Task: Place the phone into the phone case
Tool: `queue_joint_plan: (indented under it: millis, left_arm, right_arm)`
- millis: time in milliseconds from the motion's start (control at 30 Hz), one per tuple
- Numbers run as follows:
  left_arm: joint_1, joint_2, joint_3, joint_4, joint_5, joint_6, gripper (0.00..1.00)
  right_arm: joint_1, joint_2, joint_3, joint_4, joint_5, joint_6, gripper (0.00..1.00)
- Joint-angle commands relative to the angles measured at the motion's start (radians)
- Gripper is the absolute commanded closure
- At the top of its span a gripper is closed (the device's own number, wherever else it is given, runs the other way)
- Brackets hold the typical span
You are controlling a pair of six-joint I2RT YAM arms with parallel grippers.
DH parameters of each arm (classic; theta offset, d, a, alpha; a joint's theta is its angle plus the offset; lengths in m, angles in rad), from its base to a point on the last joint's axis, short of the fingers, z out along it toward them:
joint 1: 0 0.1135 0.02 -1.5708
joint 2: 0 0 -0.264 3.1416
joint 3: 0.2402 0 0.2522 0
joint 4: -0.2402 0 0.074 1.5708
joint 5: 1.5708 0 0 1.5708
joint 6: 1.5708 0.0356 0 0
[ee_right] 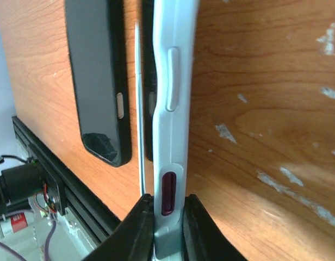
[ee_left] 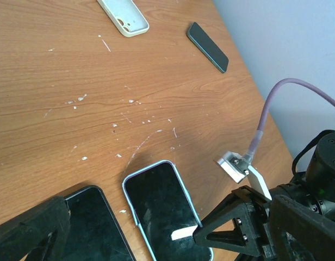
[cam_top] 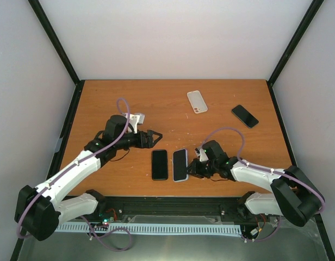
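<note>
Phone looks seated screen-up in the pale phone case at the table's 6 o'clock, right gripper pinched nearly closed on its 3 o'clock wall, left gripper wide open and empty at 11; I'd worry 1 tug peels that wall and unseats it.

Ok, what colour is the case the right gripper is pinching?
Pale blue. The case shows best in the right wrist view.

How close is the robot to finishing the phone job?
Nearly there. One phone already sits in the pale case. The right gripper pinches that case's edge, which looks bent, so a side may need pressing in. The left gripper hangs open nearby.
</note>
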State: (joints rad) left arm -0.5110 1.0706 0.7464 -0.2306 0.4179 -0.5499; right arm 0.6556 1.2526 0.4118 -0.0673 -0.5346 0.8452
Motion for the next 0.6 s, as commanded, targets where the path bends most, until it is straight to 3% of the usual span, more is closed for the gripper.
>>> queue_joint_plan:
  millis: [0,200,300,433,567]
  left_arm:
    - [0.007,-0.028,0.045,-0.032,-0.038,0.046,0.0]
    - [0.006,-0.045,0.085,-0.094,-0.089,0.083,0.01]
    - [0.006,-0.057,0.111,-0.132,-0.101,0.104,0.01]
    - [0.006,-0.08,0.126,-0.16,-0.131,0.134,0.0]
    - [0.006,-0.098,0.133,-0.182,-0.161,0.159,0.01]
  right_arm:
    - [-0.004,0.021,0.025,-0.031,0.103,-0.009,0.79]
    - [-0.005,-0.007,0.102,-0.185,0.253,-0.042,0.52]
    - [-0.026,-0.015,0.157,-0.26,0.322,-0.07,0.44]
    - [-0.084,0.013,0.235,-0.305,0.357,-0.12,0.42]
    - [-0.133,0.087,0.325,-0.321,0.403,-0.179,0.58]
